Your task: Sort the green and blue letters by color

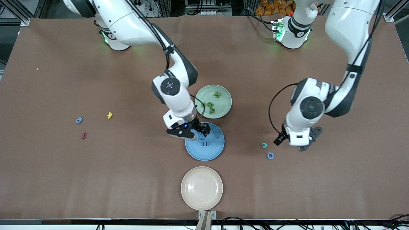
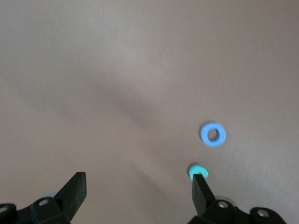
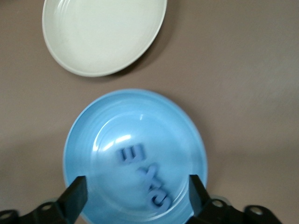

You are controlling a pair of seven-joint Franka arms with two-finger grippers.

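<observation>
Bench (image 1: 96,175) covered in matt brown cloth-like sheet. Blue plate (image 3: 93,140) glossy, smooth, highlights reflected. Cream plate (image 1: 188,191) smooth, faintly sheened. Blue letters (image 3: 145,179) matt, plastic-looking.

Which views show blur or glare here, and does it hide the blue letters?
Right wrist view: the blue letters are smeared, the E still readable, and a pale highlight sits on the blue plate. Left wrist view: soft throughout, with a broad shadow band on the table. Front view: evenly lit and sharp, though the right gripper partly covers the letters.
</observation>
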